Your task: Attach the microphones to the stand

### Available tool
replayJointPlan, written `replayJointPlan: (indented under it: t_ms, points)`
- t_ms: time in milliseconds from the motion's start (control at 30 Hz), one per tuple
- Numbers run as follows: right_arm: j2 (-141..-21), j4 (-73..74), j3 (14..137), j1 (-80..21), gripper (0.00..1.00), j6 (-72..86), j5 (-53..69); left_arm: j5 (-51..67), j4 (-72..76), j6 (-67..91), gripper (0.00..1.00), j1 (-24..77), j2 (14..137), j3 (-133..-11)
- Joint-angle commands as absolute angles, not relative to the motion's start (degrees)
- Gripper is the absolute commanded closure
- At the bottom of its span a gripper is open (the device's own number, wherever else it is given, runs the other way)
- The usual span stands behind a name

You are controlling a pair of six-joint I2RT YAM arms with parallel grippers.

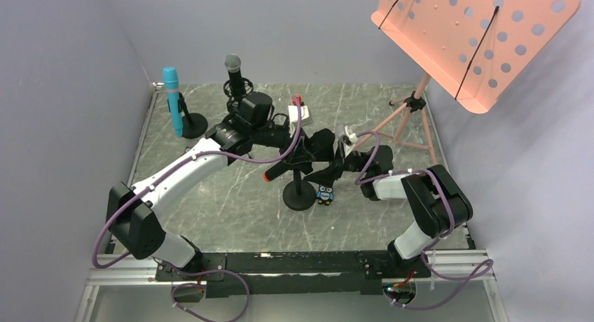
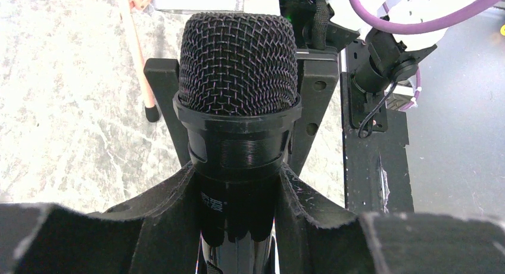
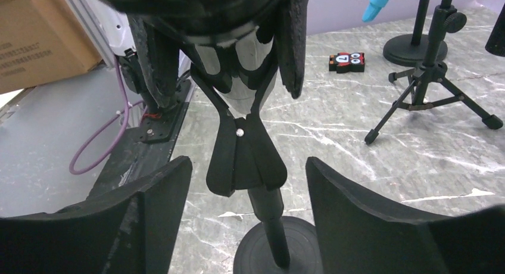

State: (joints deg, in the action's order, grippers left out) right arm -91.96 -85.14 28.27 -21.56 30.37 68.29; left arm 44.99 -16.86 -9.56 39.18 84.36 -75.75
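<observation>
My left gripper [image 1: 299, 152] [image 2: 238, 187] is shut on the all-black microphone [image 2: 238, 65], whose orange end ring [image 1: 267, 176] points to the near left. In the right wrist view its shiny body [image 3: 243, 56] sits between the prongs of the clip [image 3: 244, 158] on the round-based stand [image 1: 300, 196]. My right gripper [image 1: 342, 159] [image 3: 247, 193] is open, one finger on each side of the clip and not touching it. The light blue microphone [image 1: 172, 101] stands in a stand at the back left. The silver-headed black microphone [image 1: 234, 66] stands upright in another stand behind my left arm.
A small blue owl figure [image 1: 324, 194] [image 3: 346, 61] lies by the stand's base [image 3: 280, 250]. A pink music stand [image 1: 476, 38] on a tripod rises at the back right. A black tripod [image 3: 432, 86] and a cardboard box [image 3: 41, 39] show in the right wrist view.
</observation>
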Motion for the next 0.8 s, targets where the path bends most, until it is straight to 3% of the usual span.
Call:
replayJointPlan:
  t_ms: [0, 167, 300, 767]
  points:
    - [-89.7, -85.6, 30.2, -22.1, 0.3, 28.6, 67.6, 46.4, -18.0, -8.2, 0.99, 38.9, 83.3, -74.8]
    - [-89.2, -83.8, 30.5, -22.2, 0.52, 27.3, 68.2, 46.3, -18.2, -8.3, 0.99, 38.9, 83.5, -75.0]
    - [-88.8, -82.4, 30.6, -22.2, 0.64, 26.1, 68.7, 46.2, -17.8, -8.1, 1.0, 38.9, 83.4, -74.9]
    - [-88.6, -81.7, 31.1, -22.2, 0.8, 26.2, 69.7, 48.1, -12.5, -5.7, 1.0, 38.9, 83.3, -71.0]
